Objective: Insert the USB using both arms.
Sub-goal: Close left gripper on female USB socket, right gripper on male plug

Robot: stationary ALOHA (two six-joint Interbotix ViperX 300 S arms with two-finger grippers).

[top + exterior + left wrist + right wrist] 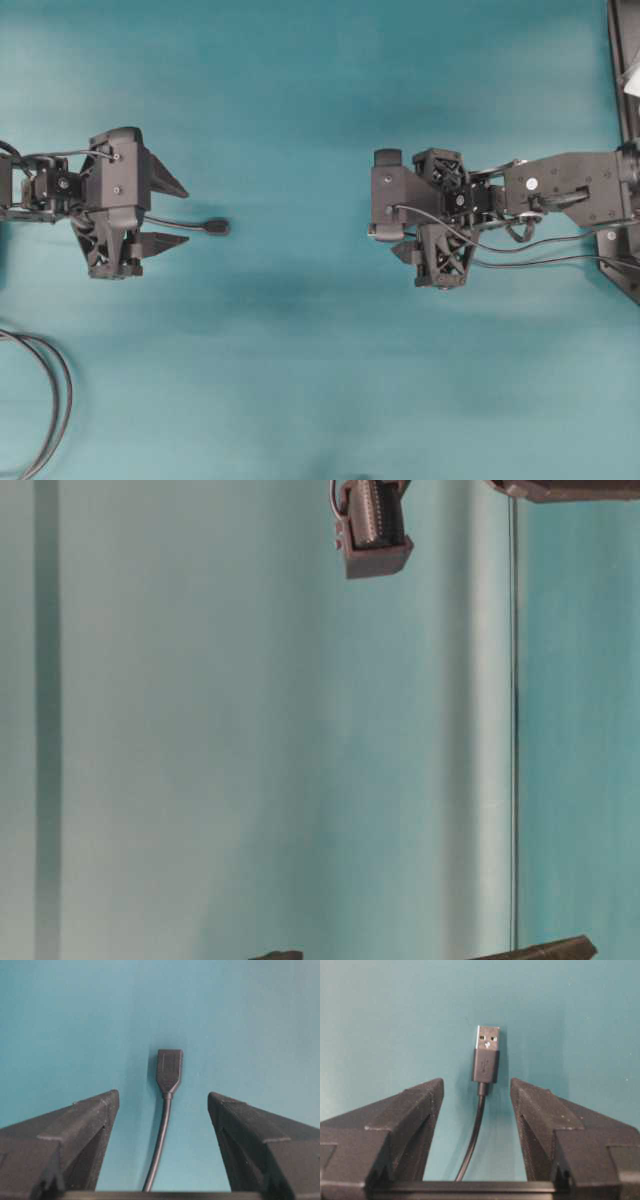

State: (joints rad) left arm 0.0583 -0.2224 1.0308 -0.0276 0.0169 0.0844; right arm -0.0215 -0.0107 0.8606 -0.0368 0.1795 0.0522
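Through my right wrist camera, the right gripper (pixel 476 1091) has its jaws wide apart and holding nothing; the USB (pixel 486 1055) lies flat on the teal surface (pixel 580 1020) between the two fingertips, touching neither, silvery tip pointing away from the camera, its thin dark grey cable (pixel 472 1140) running back under the gripper. My left wrist camera shows much the same: the left gripper (pixel 163 1101) with jaws wide and empty, and a dark socket end (pixel 169 1071) lying beyond and between the fingertips, its own thin cable (pixel 159 1145) trailing back toward me. From overhead, the left gripper (pixel 172 214) sits at the left with the socket end (pixel 217 227) just past its fingers, and the right arm (pixel 560 190) reaches in from the right, the two well apart across bare teal. I cannot make out the USB from overhead. Thicker looped black cables (pixel 50 400) curve in at the lower left corner. The table-level view gives only pale teal and a bit of arm hardware (pixel 375 530) at the top and bottom.
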